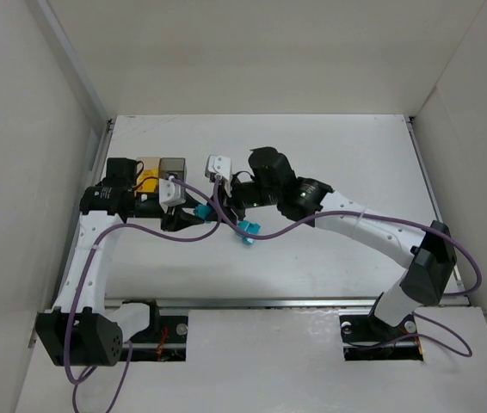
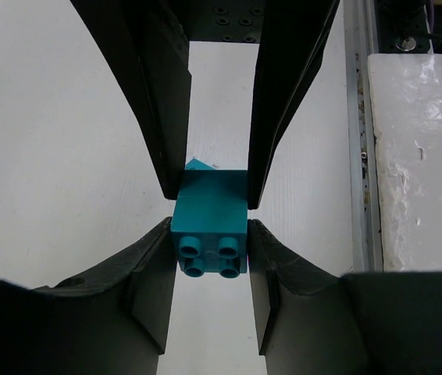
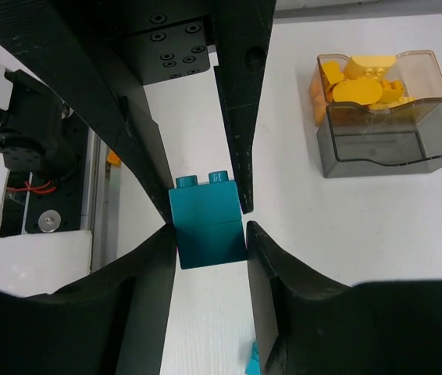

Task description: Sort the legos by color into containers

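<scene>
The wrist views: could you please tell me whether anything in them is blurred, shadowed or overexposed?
Left wrist: teal block sharp, left gripper's fingers black and featureless, table pale, nearly washed out. Right wrist: block crisp, amber box and grey box clear, no blur.

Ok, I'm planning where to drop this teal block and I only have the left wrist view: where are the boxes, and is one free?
Observer: The grey box looks empty in the right wrist view.
Operator: And the amber one?
Observer: The amber box adjoins it and already holds yellow pieces.
Operator: Which side of the table?
Observer: From above, both sit on the left half of the table, with amber to the left of grey.
</scene>
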Robot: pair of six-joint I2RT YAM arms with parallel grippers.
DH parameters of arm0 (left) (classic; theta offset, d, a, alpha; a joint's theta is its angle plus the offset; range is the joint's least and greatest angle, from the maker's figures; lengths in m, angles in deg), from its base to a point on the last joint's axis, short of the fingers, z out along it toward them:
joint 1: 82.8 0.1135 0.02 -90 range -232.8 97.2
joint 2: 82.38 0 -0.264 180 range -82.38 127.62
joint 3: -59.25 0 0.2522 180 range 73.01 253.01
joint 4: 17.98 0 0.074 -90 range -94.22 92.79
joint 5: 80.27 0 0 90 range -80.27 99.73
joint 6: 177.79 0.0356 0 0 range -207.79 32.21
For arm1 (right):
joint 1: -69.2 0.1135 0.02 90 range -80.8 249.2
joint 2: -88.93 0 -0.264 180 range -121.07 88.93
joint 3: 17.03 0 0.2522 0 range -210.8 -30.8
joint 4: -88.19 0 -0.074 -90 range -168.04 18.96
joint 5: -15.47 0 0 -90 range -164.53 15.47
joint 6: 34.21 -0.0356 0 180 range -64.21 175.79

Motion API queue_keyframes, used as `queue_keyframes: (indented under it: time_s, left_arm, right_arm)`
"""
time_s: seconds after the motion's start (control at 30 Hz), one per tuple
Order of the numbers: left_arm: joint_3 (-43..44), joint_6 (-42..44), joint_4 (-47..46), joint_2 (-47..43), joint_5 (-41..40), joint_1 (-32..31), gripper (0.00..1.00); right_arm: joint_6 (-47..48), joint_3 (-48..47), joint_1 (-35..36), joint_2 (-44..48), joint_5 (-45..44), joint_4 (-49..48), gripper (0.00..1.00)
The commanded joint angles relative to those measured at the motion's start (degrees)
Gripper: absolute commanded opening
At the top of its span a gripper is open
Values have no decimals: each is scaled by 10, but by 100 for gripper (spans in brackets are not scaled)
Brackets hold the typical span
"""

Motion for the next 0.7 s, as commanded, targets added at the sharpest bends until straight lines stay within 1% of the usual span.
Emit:
queue_keyframes:
  time_s: [0.0,0.2,0.3,0.33,0.4,0.43,0.47,0.53,0.63,0.67]
  left_arm:
    - [25,9,20,-16,46,-3,0]
    - [36,9,20,-16,40,-3,0]
    - [36,9,20,-10,40,-3,0]
    - [36,9,20,-10,40,-3,0]
    - [36,9,20,-10,46,-3,0]
    - [36,9,20,-10,46,-3,0]
    - [41,4,20,-10,46,-3,0]
    - [41,-7,14,-10,46,-3,0]
    - [41,-52,-14,-10,52,11,0]
    - [41,-59,-28,-10,52,16,0]
  right_arm:
    - [6,-20,1,-1,14,-30,46]
    - [6,4,1,11,14,-30,46]
    - [6,4,1,11,14,-19,36]
    - [6,4,1,11,14,-19,29]
    - [6,-2,1,3,19,-3,20]
    - [6,-8,1,-3,19,3,9]
    - [11,-14,1,-3,19,9,2]
    - [11,-6,1,-3,0,16,0]
    - [11,43,1,4,-38,4,0]
    - [11,75,1,11,-48,4,0]
